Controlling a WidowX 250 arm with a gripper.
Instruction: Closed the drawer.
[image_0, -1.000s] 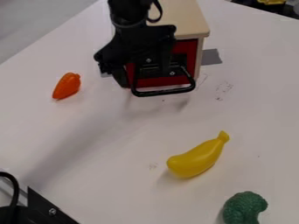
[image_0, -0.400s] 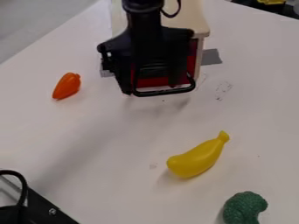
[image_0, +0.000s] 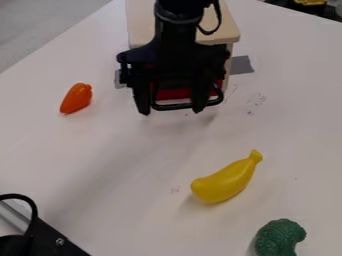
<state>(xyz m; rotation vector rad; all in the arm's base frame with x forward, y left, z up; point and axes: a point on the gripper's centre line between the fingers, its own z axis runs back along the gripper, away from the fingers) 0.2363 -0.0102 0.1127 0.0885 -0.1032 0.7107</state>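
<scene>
Nearest to us, we identify the green toy broccoli (image_0: 279, 237), then the yellow banana (image_0: 225, 183). Farther back, we locate the orange toy vegetable (image_0: 77, 98) and the gripper (image_0: 171, 111), pointing down, its two fingers spread apart near opposite ends of the black handle (image_0: 175, 106). Behind them, we note the red drawer (image_0: 175, 93) seated in the pale cabinet (image_0: 141, 30).

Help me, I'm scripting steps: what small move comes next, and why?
Probably ease the gripper up: the red drawer front looks tucked beneath the cabinet top, and one finger overlaps the black handle, which sideways motion might catch.
</scene>
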